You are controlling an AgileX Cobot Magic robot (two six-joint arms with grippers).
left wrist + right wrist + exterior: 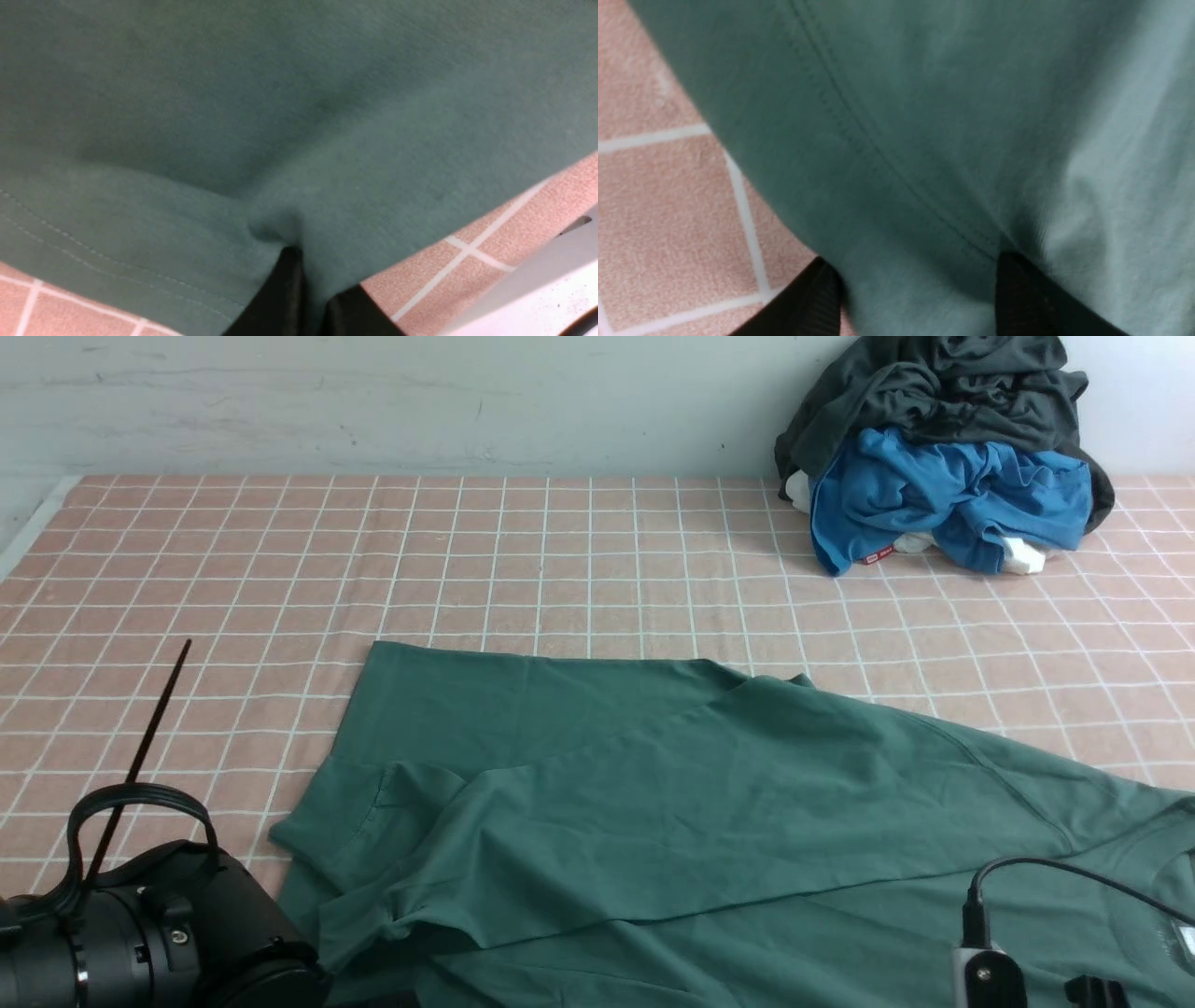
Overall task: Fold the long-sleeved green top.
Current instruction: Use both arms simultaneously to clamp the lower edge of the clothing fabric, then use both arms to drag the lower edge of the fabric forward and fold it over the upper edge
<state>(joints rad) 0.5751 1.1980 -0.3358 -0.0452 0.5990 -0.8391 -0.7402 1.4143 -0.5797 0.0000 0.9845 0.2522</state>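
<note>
The green long-sleeved top point(709, 803) lay part-folded on the checked counter point(560, 560); my left fingers point(285, 298) pinched its edge; my right fingers point(1027, 298) stood spread astride the cloth; mid-fold, I judged; next, the right should close.

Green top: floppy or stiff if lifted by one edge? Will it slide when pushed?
Likely very floppy: the green top lies in soft overlapping folds and puckers where the left gripper pinches it. Pushed, it will probably bunch rather than slide on the textured checked cloth.
</note>
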